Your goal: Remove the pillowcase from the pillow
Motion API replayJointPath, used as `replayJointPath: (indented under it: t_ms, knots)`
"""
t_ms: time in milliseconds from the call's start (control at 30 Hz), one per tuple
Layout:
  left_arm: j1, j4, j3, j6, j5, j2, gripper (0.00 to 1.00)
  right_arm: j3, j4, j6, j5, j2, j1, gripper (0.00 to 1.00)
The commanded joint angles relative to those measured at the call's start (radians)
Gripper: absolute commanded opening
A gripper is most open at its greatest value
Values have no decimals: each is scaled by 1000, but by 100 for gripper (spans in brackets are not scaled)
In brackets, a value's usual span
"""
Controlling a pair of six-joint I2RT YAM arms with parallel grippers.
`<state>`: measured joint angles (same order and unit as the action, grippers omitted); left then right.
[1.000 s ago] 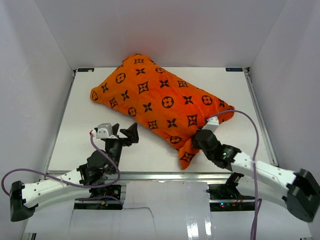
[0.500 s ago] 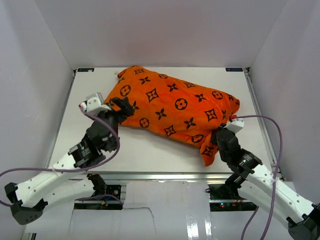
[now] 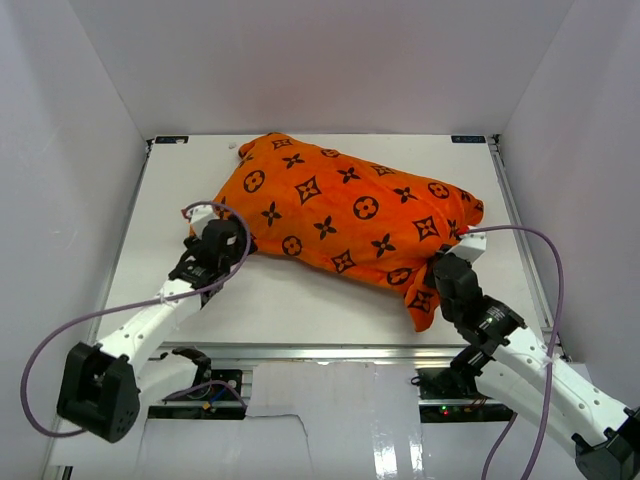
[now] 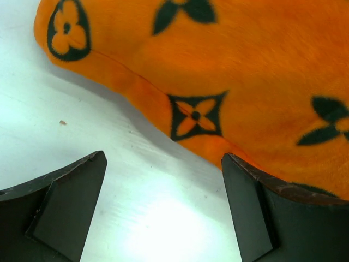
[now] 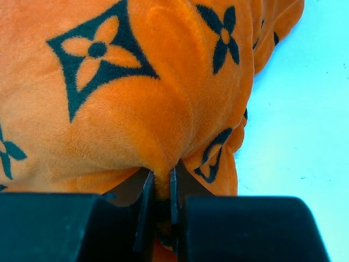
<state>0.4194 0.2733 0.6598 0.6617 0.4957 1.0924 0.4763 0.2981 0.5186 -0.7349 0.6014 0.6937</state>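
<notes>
Right tool (image 5: pixel 160 180) tight on pillowcase (image 5: pixel 163 82): wrist-view only.

I'm working over a white table (image 3: pixel 300 300), closed in by white walls (image 3: pixel 330 60) at the back and both sides, with a metal rail (image 3: pixel 330 350) along its near edge. Lying on it is the orange pillowcase (image 3: pixel 345 215), stuffed plump, running slantwise from the far left toward the near right. In my left wrist view its seamed edge rests on the tabletop, and a tiny dark speck (image 4: pixel 63 122) sits on the bare surface near it.
</notes>
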Motion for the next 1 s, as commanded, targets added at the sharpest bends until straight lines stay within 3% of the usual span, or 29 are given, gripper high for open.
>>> replayJointPath:
  t_ms: [0, 100, 200, 300, 433, 600, 633, 667, 700, 733, 800, 900, 967]
  knots:
    - [-195, -276, -127, 35, -247, -126, 98, 62, -73, -23, -23, -21, -8, 8]
    - [-336, -450, -239, 119, -432, -170, 98, 62, -83, -38, 11, -46, -8, 8]
    - [-376, -653, -295, 83, -544, -161, 98, 56, -102, -66, 89, -64, -10, 8]
    - [-390, -669, -206, 15, -562, -57, 98, 55, -102, -72, 111, -75, -10, 8]
    - [-465, -853, -178, 29, -782, 160, 98, 48, -125, -83, 143, -88, -10, 8]
    - [-464, -872, -42, 7, -913, 449, 98, 61, -131, -95, 152, -45, -11, 8]
    - [-465, -873, -31, 25, -907, 509, 93, 61, -137, -97, 158, -37, -11, 8]
    - [-465, -882, -26, 33, -901, 523, 78, 62, -140, -97, 160, -20, -11, 8]
    - [-465, -896, -25, 36, -872, 529, 51, 64, -143, -94, 160, -11, -11, 8]
    - [-465, -895, -17, 50, -858, 532, 1, 67, -143, -97, 157, 0, -11, 8]
    - [-467, -896, -34, 71, -821, 506, 0, 71, -149, -98, 149, 23, -13, 8]
    - [-458, -905, -93, 119, -766, 346, 0, 77, -159, -112, 147, 32, -14, 8]
    - [-441, -889, -149, 131, -692, 133, 0, 94, -157, -129, 134, 32, -16, 8]
